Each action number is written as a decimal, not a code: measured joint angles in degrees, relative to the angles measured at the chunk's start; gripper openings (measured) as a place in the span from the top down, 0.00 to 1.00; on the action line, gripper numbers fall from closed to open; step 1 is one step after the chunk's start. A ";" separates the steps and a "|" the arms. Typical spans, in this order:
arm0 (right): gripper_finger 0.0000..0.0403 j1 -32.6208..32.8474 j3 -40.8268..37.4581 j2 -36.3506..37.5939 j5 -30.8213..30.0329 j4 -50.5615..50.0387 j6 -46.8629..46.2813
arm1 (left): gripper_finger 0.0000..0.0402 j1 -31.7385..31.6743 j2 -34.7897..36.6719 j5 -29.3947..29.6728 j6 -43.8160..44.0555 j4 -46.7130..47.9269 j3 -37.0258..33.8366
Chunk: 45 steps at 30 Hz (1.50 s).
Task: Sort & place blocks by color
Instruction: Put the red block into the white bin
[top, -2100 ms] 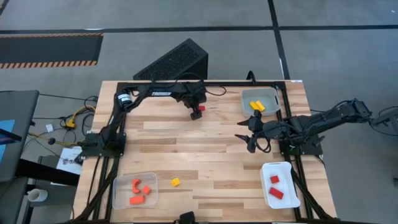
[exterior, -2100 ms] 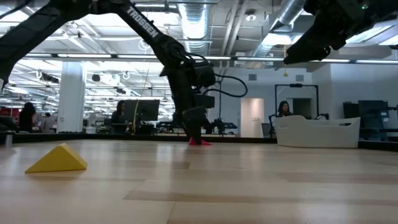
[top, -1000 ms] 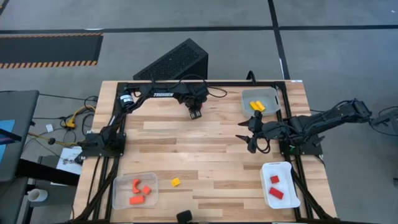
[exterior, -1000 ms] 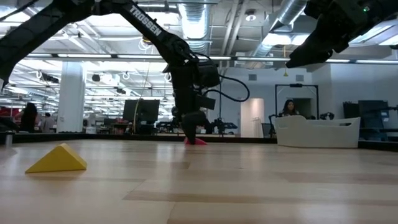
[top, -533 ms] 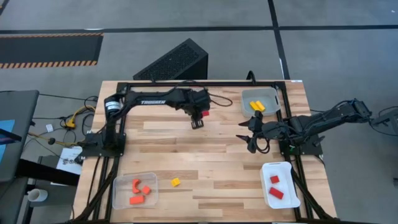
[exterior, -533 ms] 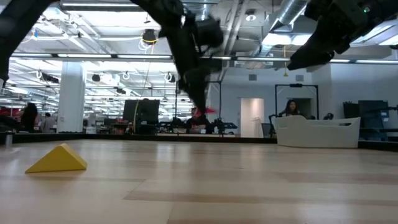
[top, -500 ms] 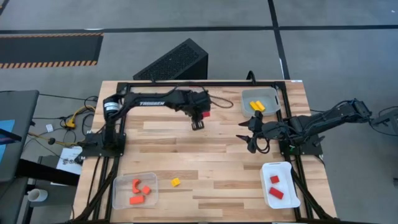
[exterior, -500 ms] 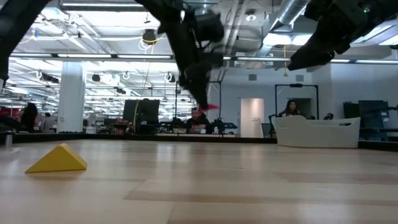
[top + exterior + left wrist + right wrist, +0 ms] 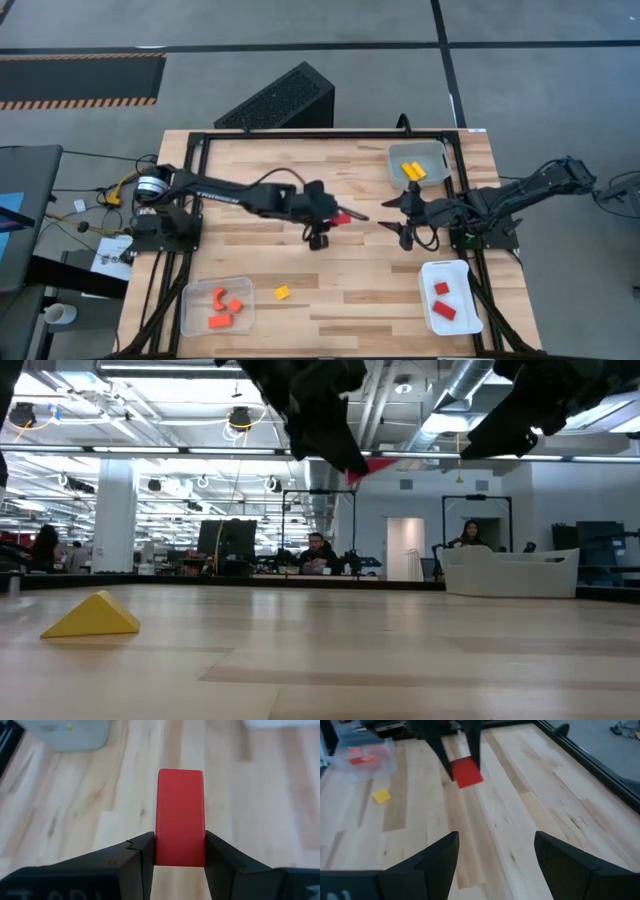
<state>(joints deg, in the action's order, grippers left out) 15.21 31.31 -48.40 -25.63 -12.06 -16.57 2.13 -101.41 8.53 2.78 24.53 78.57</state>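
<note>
A pale wooden bench [image 9: 300,260] with a black frame stood on a grey floor; behind it, at table height, an open office showed with a seated person [image 9: 316,553] far off. The left tool [image 9: 338,216] hung above the middle of the bench, its fingers [image 9: 142,857] clamped on a red block [image 9: 180,816]; the block stuck out past the fingertips and was clear of the wood. The right tool [image 9: 399,215] waited just toward 3 o'clock from it, near but not touching, its fingers [image 9: 432,857] spread wide apart and holding nothing. At 1 o'clock a grey tray [image 9: 428,154] held two yellow blocks [image 9: 412,170]; at 5 o'clock a white tray [image 9: 463,318] held two red blocks [image 9: 442,300]; at 7 o'clock a clear tray [image 9: 192,303] held three orange blocks [image 9: 224,306]. A lone yellow block [image 9: 283,293] lay on the bare wood just beside the 7 o'clock tray, toward the bench's middle; at table height it showed as a wedge [image 9: 92,616] resting flat.
</note>
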 joint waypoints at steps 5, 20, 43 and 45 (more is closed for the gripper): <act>0.30 1.29 0.00 -0.01 -0.02 2.37 0.36 | 0.74 3.24 3.33 1.11 4.44 -10.49 -8.29; 0.30 1.39 0.02 -8.72 0.46 8.28 0.03 | 0.74 10.93 5.84 6.21 11.53 -28.46 -18.95; 0.30 0.57 0.01 -13.52 2.93 21.96 -9.14 | 0.74 16.44 5.84 22.20 10.96 -27.00 -18.92; 0.30 0.00 0.02 -15.76 5.70 25.65 -9.15 | 0.74 16.79 5.84 24.21 10.23 -26.89 -18.91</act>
<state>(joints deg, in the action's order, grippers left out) 15.22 31.33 -64.16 -19.93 13.59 -25.71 18.92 -95.57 32.74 13.01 -2.37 59.66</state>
